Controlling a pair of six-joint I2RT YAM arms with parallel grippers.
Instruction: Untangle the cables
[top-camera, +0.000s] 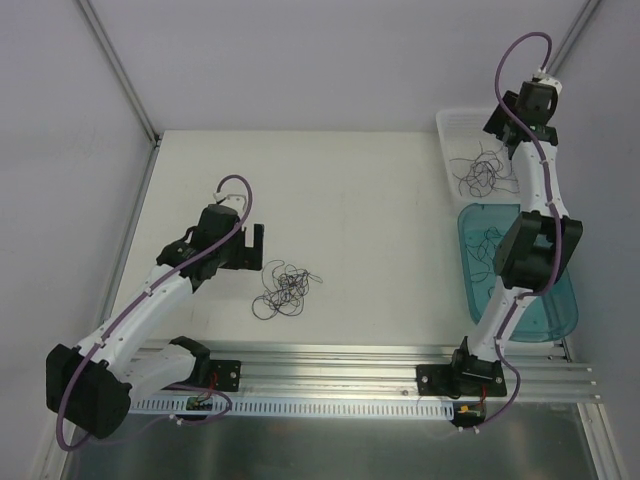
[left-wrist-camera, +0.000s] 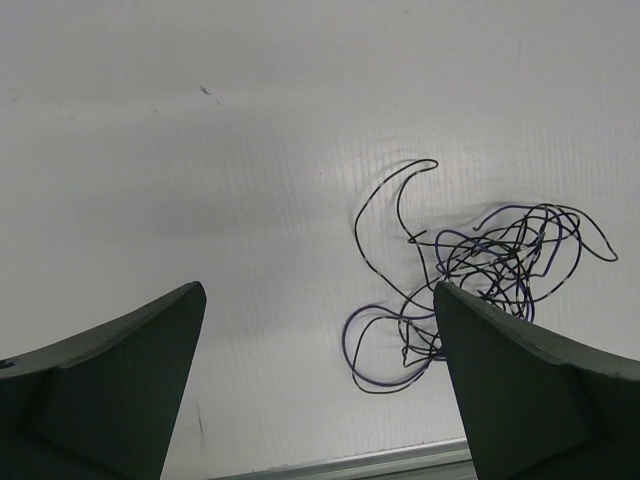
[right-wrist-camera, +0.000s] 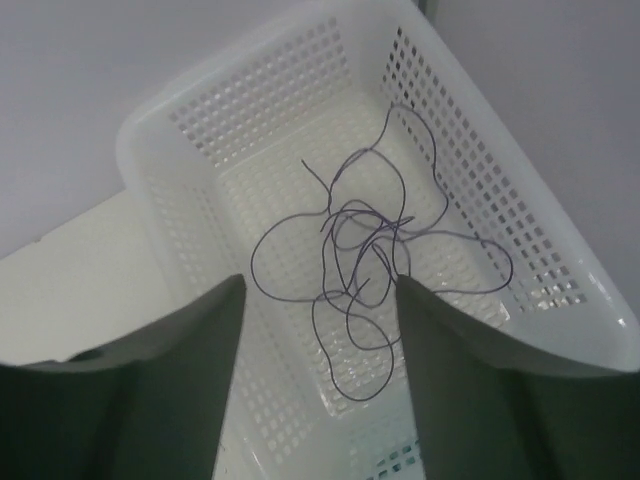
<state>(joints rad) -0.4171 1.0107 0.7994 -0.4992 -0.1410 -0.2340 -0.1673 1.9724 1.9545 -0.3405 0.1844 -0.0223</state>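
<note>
A tangled wad of thin dark cables (top-camera: 285, 290) lies on the white table. In the left wrist view the wad (left-wrist-camera: 480, 270) sits ahead and right of my left gripper (left-wrist-camera: 318, 292), which is open wide and empty, its right finger (left-wrist-camera: 520, 390) overlapping the wad's edge. My left gripper (top-camera: 258, 247) hovers just left of the wad. My right gripper (right-wrist-camera: 318, 284) is open above the white perforated basket (right-wrist-camera: 200, 110). A loose purple cable strand (right-wrist-camera: 370, 270) lies in the basket beneath it, free of the fingers. From above, my right gripper (top-camera: 500, 125) is over that basket's back part, just behind the cables (top-camera: 483, 170).
The white basket (top-camera: 450, 120) stands at the back right. A teal tray (top-camera: 555, 310) in front of it holds more thin strands (top-camera: 487, 245). An aluminium rail (top-camera: 350, 365) runs along the near table edge. A metal frame post (top-camera: 125, 75) rises at the back left.
</note>
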